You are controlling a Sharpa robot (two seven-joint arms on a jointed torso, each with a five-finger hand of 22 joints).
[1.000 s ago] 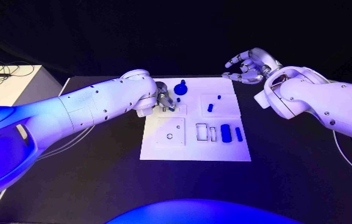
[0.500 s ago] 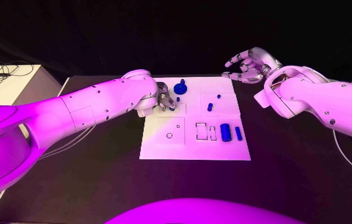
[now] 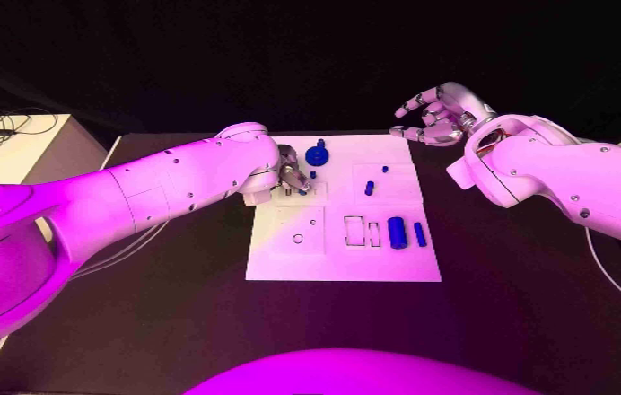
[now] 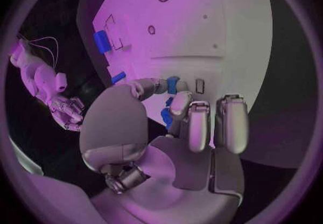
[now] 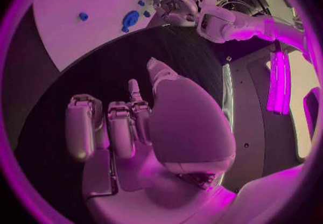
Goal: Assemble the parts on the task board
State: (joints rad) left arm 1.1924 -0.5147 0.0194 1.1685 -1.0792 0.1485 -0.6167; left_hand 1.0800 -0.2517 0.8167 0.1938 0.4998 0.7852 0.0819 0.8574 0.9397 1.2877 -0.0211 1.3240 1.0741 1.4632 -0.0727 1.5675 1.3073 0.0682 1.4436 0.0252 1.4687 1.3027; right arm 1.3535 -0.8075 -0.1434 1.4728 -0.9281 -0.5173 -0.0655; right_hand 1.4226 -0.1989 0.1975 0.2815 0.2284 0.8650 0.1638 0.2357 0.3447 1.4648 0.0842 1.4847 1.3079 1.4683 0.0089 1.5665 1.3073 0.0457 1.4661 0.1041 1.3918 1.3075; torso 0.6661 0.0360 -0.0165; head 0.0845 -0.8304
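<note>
1. From my station I saw the task board (image 3: 343, 256) lying flat in the middle of the black table (image 3: 155, 323), its long side running away from the robot.
2. The left hand (image 3: 287, 176) was down over the board's far left part. In the left wrist view its fingers (image 4: 195, 121) were curled downward with a small blue part (image 4: 172, 85) at the fingertips, next to a small rectangular slot. I could not tell whether the hand gripped that part or only touched it.
3. Another blue piece (image 4: 166, 117) showed between the fingers, closer to the palm; its shape was unclear to me.
4. The round blue part (image 3: 317, 154) sat at the board's far edge, just beside the left hand.
5. Two small blue parts (image 3: 371, 188) lay in the far right area of the board.
6. A thick blue block (image 3: 397, 232) and a thinner blue bar (image 3: 421, 232) lay side by side in the near right area, next to outlined empty recesses.
7. The right hand (image 3: 438, 117) hung above the table beyond the board's far right corner, holding nothing, its fingers loosely curved and apart.
</note>
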